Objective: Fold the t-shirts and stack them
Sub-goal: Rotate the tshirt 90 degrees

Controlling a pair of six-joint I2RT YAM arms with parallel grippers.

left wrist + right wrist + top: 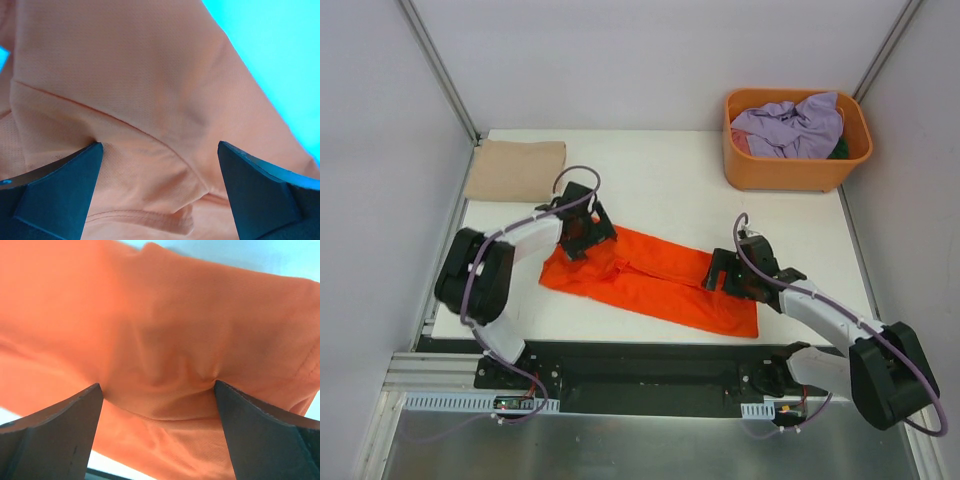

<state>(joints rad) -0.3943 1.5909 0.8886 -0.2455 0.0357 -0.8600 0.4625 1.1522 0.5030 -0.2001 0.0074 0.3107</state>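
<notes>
Left pincer [159,145] and right pincer [157,385], jaws apart, press onto the orange t-shirt [660,285].

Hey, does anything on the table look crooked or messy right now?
The orange t-shirt lies slanted across the table, not square to its edges, and its left end is bunched near the left hand. The tan t-shirt sits folded flat in the far left corner. Nothing looks spilled or damaged.
</notes>
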